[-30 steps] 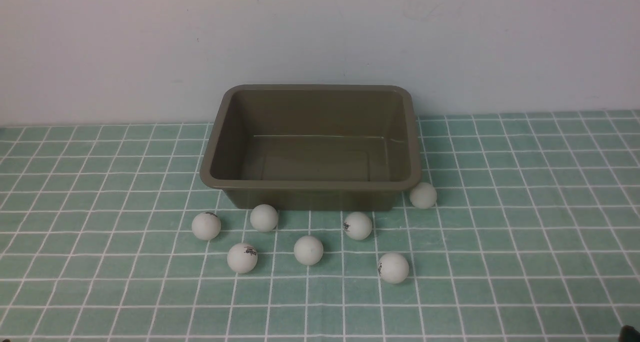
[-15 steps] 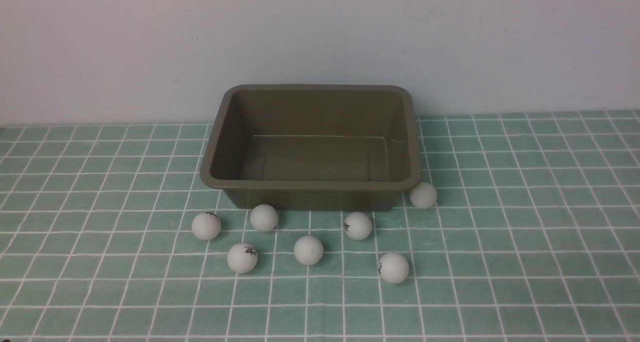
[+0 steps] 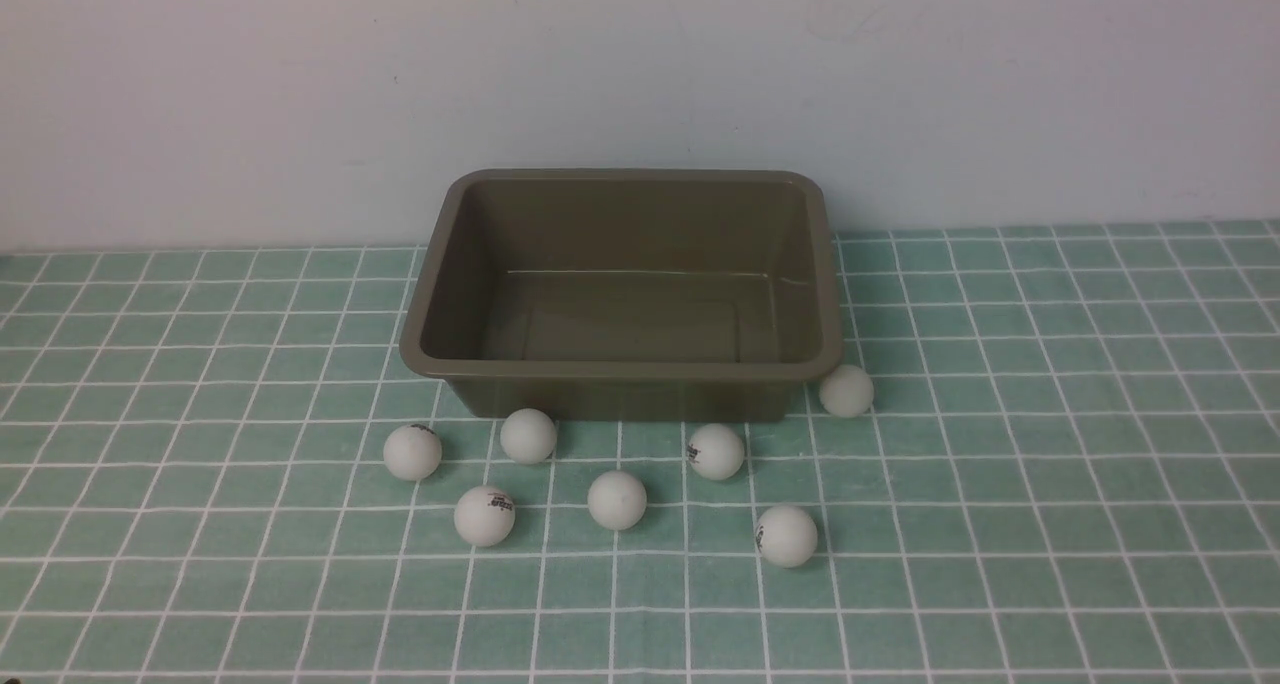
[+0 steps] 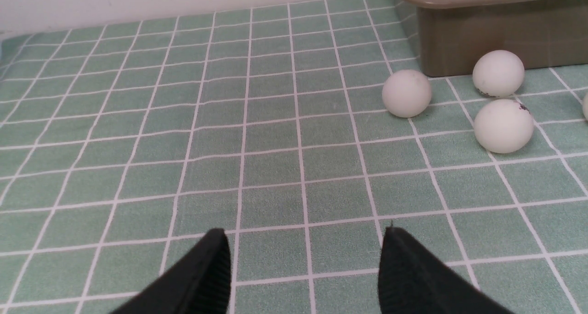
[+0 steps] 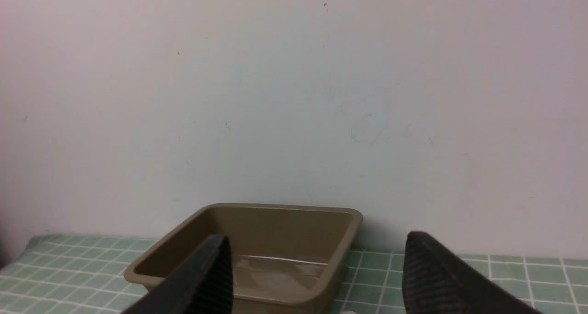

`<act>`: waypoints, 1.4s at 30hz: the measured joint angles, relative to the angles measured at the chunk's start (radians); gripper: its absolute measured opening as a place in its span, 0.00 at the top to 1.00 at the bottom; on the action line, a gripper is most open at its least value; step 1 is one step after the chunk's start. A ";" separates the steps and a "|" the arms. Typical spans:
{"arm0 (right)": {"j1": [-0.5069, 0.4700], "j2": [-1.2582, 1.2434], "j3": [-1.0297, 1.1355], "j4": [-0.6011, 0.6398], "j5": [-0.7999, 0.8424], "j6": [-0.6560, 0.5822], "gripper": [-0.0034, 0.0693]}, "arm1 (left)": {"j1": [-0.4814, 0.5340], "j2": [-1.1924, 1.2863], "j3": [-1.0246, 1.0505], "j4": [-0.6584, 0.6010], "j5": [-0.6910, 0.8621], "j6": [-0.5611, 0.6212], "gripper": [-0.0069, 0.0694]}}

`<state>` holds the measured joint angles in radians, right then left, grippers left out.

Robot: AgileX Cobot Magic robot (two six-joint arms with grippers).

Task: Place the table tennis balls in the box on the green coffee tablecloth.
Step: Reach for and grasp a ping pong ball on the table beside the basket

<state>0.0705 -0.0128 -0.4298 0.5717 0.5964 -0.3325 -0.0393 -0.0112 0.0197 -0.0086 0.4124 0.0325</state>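
Front view: seven matte white balls [image 3: 617,500] before olive-brown box [image 3: 620,371]; left claw [image 4: 305,233], right claw [image 5: 317,237] apart.

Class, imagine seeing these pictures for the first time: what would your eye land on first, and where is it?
First the olive-brown box, empty, standing at the back of the green checked cloth near the wall. Next the seven white balls scattered on the cloth before the box's near side, one by its right front corner. In the wrist views the left gripper and right gripper hang open, holding nothing.
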 joint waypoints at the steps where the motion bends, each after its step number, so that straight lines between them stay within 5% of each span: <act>1: 0.000 0.000 0.000 0.013 -0.001 0.000 0.33 | 0.000 0.000 0.000 0.000 0.000 0.000 0.39; 24: 0.000 0.000 0.000 0.039 0.034 0.000 0.33 | 0.000 0.000 0.004 -0.019 -0.026 0.000 0.39; 42: 0.000 0.000 0.000 0.037 0.111 -0.001 0.33 | 0.000 0.000 0.009 -0.554 -0.292 0.000 0.39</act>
<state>0.0705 -0.0128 -0.4298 0.6088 0.7076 -0.3334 -0.0393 -0.0112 0.0283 -0.5628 0.1204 0.0325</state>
